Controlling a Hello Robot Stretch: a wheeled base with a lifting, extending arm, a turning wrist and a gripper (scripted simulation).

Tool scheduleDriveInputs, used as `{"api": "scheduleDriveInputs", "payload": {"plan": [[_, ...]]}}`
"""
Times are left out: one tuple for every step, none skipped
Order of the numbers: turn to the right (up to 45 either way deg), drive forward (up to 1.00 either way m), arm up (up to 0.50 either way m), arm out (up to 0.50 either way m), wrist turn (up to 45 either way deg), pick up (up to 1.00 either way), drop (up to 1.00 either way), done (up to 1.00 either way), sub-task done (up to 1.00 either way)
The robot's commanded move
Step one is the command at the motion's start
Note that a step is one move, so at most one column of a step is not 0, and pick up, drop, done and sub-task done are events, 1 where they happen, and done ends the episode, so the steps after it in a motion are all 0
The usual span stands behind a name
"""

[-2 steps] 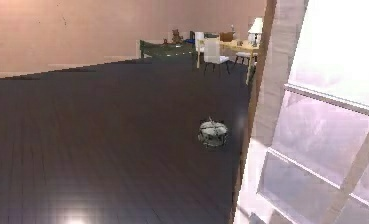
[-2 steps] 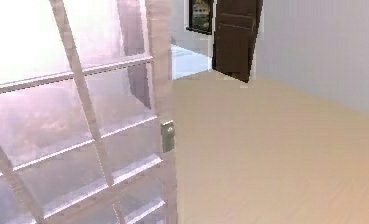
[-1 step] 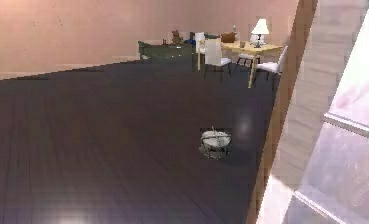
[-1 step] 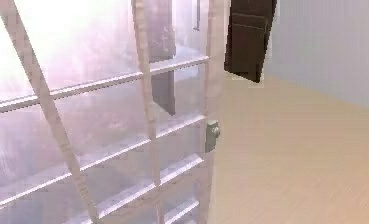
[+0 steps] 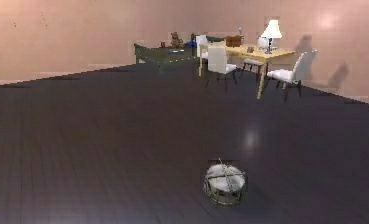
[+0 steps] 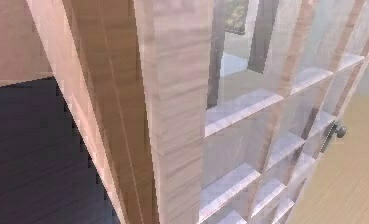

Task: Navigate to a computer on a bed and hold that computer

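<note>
- You are looking ahead across a wide dark floor [image 5: 92,130] to a pink wall [image 5: 72,35] at the far end.
- Far off, at the forward view's upper right, stands a yellow surface [image 5: 254,58] with a lamp [image 5: 272,32] on top. The lamp has a white shade.
- White chairs [image 5: 292,72] stand around that yellow surface.
- Just left of it is a dark green surface [image 5: 157,52]. A small brown thing [image 5: 175,40] sits on it, maybe a toy, but it is too small to be sure.
- Close to you on the floor, low in the forward view, lies a round grey thing [image 5: 224,182].
- In the arm side view a thick wooden post [image 6: 172,110] stands very near.
- Beside the post is a door [image 6: 282,130] with many glass squares and a small dark handle [image 6: 337,130].
- You cannot tell where the computer or the bed is.
- You cannot tell how the fingers are set.
</note>
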Motion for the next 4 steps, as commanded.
{"api": "scheduleDriveInputs", "payload": {"plan": [[-9.0, 0.00, 0.00, 0.00, 0.0, 0.00, 0.00, 0.00, 0.00], [0.0, 1.00, 0.00, 0.00, 0.0, 0.00, 0.00, 0.00, 0.00], [-3.0, 0.00, 0.00, 0.00, 0.0, 0.00, 0.00, 0.00, 0.00], [0.0, 1.00, 0.00, 0.00, 0.0, 0.00, 0.00, 0.00, 0.00]]}}
